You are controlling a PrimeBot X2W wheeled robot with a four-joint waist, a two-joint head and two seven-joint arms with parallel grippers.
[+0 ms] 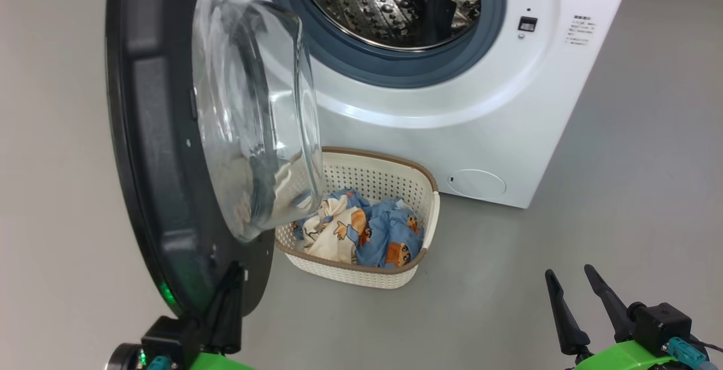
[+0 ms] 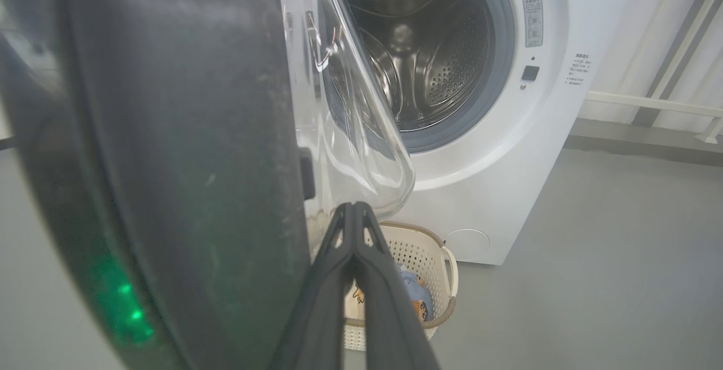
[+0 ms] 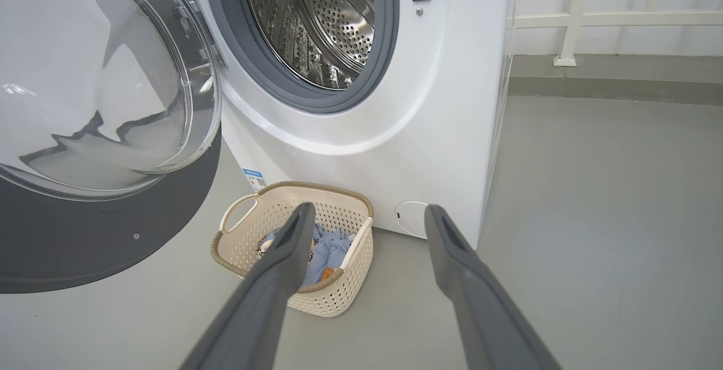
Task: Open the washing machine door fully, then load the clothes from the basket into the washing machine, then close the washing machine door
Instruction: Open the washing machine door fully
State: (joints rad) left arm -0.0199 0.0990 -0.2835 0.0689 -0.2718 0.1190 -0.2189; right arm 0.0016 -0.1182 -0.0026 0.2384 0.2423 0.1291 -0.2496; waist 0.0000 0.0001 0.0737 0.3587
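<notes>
**Finish the swing with a low, steady push on the rim**

The step in hand appears to be the first one: getting the door (image 1: 147, 133) fully open. It stands swung out to the left of the washing machine (image 1: 480, 104), roughly square to the front panel, with its glass bowl (image 1: 254, 104) turned toward the open drum (image 1: 384, 3).

The left gripper (image 1: 232, 279) sits at the door's lower edge on the bowl side. Its two fingers are pressed together with nothing between them. In the left wrist view their tips meet just beside the black rim, and contact looks likely, though I cannot confirm it. The right gripper (image 1: 567, 273) hangs low on the right, fingers spread and empty, well apart from everything.

The basket (image 1: 367, 178) rests on the floor (image 1: 621, 189) just in front of the machine, below the drum mouth, with its left end under the bowl. The clothes (image 1: 384, 229) lie heaped inside it, and none are in the drum.

To do this well:

- **Where to push:** press the side of the closed fingers on the black rim, not the glass.
- **Leverage:** stay near the outer edge, far from the hinge.
- **Path:** let the arm follow the door's arc rather than a straight line, or the fingers may slide off.
- **At the end:** ease off as the hinge nears its stop.

A wider swing should carry the bowl off the basket's left end. That would give the open right gripper, which points toward the basket in its wrist view, a clean reach for the clothes.
</notes>
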